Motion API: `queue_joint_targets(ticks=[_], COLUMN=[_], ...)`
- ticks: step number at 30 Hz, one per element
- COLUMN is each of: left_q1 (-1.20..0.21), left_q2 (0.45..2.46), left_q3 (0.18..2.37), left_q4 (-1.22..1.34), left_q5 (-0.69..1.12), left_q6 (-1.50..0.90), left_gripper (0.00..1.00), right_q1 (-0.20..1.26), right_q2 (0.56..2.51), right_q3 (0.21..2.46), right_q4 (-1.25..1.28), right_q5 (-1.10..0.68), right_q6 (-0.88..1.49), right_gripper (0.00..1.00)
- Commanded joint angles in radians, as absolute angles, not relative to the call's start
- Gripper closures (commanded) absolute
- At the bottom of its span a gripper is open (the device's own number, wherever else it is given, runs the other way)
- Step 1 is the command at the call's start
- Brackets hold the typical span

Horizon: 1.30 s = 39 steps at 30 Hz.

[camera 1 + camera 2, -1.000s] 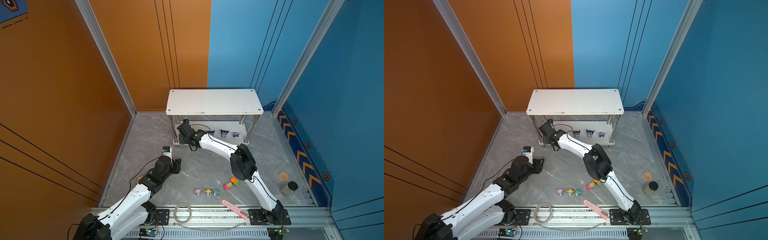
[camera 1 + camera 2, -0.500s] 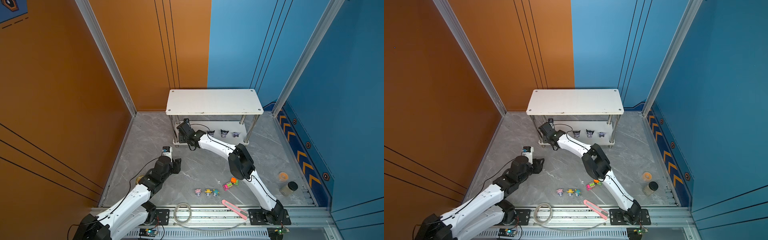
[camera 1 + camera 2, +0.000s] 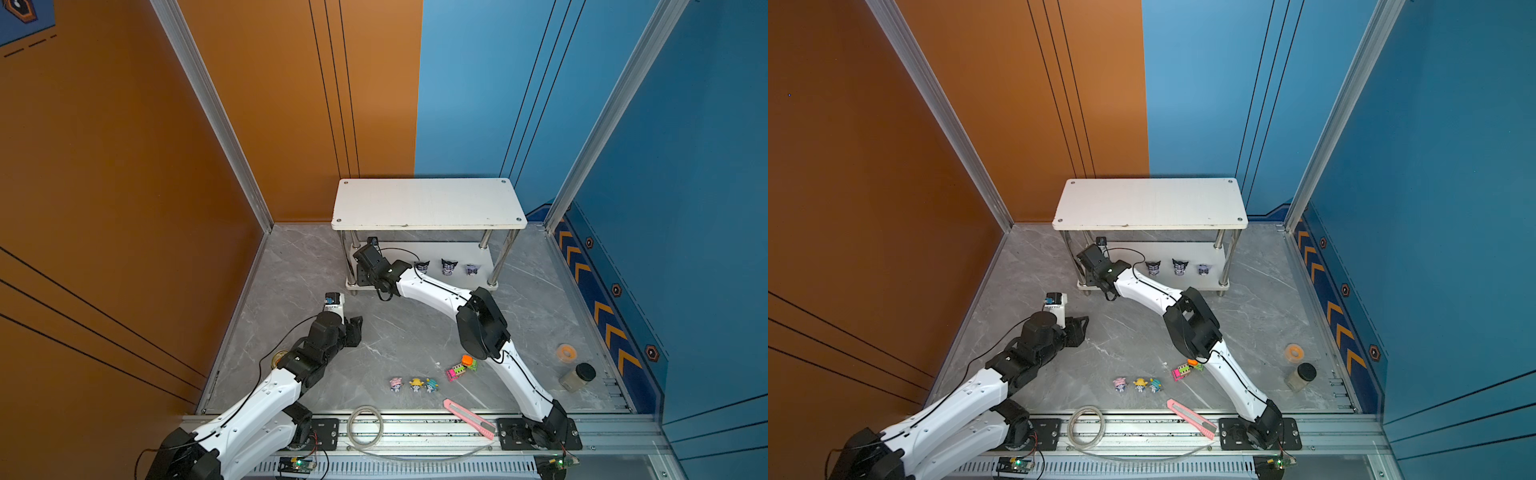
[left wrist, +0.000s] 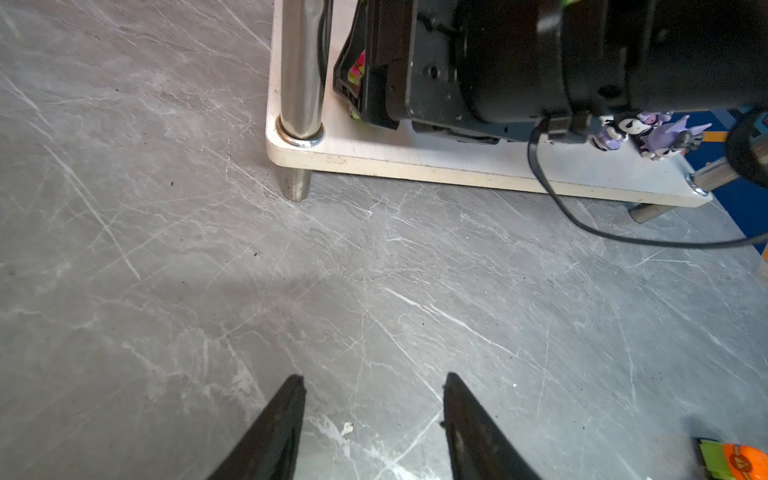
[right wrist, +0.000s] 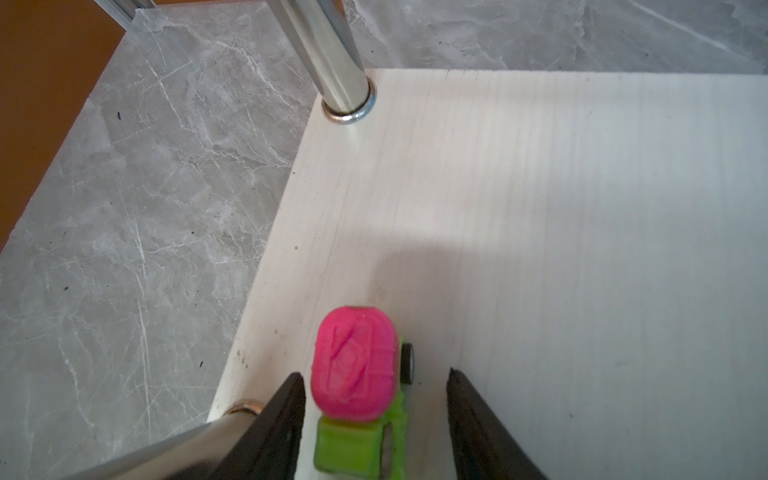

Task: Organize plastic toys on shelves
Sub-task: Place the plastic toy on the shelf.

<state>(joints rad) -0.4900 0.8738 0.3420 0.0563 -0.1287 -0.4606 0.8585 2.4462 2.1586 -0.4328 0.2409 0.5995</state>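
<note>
The grey marble worktop (image 3: 415, 332) carries everything, and the shelves (image 3: 428, 203) stand at its far edge, two white boards on chrome legs. The right arm stretches from the near edge into the lower tier at the rack's left end.

The right end effector (image 5: 375, 373) stands open over the lower board (image 5: 540, 208). The pink-and-green truck (image 5: 353, 370) sits on that board between the jaws, near the front left corner. Its long axis runs the same way as the fingers, drum end pointing away from the wrist. One finger lies just beside the drum and the other stands clear.

The truck looks placed to me, and the way out would be straight back along that axis. A chrome leg (image 5: 174, 444) runs just beside the closer finger and the upper board hangs overhead, so a sideways swing could knock the toy.

The left end effector (image 4: 374, 376), open and empty, hovers over bare worktop near that same corner.

Three black-purple figurines (image 3: 449, 266) line the lower board's front edge further right. Two more trucks (image 3: 459, 368) lie beside the right forearm, so that arm is nearer to them. Three pastel figurines (image 3: 416, 384) stand toward the near edge.

A pink utility knife (image 3: 469, 417) and a tubing coil (image 3: 365, 424) rest at the near edge. A jar (image 3: 577, 376) and a tape roll (image 3: 566, 352) sit by the right edge.
</note>
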Motion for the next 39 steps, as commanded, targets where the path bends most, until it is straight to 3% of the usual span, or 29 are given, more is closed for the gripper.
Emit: queue_joint_targets(ticks=[1, 11, 25, 35, 39], left_q1=[-0.485, -0.484, -0.486, -0.488, -0.488], left_q2=[0.852, 0.827, 0.772, 0.546, 0.568], left_q3=[0.343, 0.343, 0.351, 0.344, 0.331], left_q4=[0.051, 0.037, -0.008, -0.17, -0.142], left_q5=[-0.118, -0.121, -0.124, -0.148, -0.125], left_q6=[-0.448, -0.447, -0.451, -0.462, -0.483], left_gripper=[0.45, 0.45, 0.45, 0.45, 0.47], right_q1=[0.868, 0.885, 0.913, 0.951, 0.983], right_q2=[2.412, 2.318, 2.178, 1.962, 1.847], right_q3=[2.121, 2.013, 1.83, 1.584, 1.465], right_q4=[-0.456, -0.409, -0.349, -0.3, -0.356], right_q5=[0.255, 0.252, 0.247, 0.269, 0.294], right_q6=[0.615, 0.626, 0.648, 0.664, 0.686], right_gripper=[0.41, 0.36, 0.45, 0.57, 0.69])
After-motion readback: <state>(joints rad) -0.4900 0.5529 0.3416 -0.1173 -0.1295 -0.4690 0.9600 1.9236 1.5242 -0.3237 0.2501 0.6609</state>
